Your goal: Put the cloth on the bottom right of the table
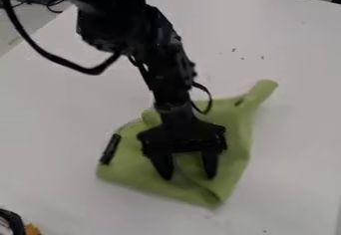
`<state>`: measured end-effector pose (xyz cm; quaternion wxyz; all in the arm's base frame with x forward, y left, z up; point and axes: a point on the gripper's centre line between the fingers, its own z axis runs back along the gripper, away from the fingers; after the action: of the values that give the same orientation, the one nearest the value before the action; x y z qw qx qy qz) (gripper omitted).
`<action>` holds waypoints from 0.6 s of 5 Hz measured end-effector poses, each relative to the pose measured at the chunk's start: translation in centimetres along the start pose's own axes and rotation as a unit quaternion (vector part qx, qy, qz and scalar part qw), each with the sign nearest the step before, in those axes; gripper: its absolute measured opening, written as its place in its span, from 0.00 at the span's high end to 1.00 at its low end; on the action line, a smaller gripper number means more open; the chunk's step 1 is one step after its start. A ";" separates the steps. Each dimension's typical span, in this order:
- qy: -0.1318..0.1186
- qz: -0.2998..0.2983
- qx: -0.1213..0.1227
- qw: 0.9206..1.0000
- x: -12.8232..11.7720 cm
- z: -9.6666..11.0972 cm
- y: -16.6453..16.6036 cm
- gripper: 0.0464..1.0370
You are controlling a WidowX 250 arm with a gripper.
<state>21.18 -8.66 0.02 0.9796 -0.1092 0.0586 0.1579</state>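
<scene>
The black gripper [189,173] hangs over the lower middle of the green cloth [232,152], its two fingers apart and pointing down at the fabric. Cloth shows between the fingers, with a fold running toward the lower corner; whether the fingertips touch it I cannot tell. The cloth lies rumpled around the middle of the white table [60,124], one rolled corner sticking out to the upper right. Part of its upper side is hidden behind the arm.
A small black bar-shaped object [110,149] lies at the cloth's left edge. Black and orange items [32,229] show at the bottom left corner. Small dark specks dot the table at the upper right. A black cable loops from the arm on the left.
</scene>
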 end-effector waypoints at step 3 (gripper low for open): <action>0.012 0.026 0.006 1.000 -4.6 -0.3 0.9 0.04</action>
<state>16.54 -9.28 0.22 0.9751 -0.1034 0.0740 0.1814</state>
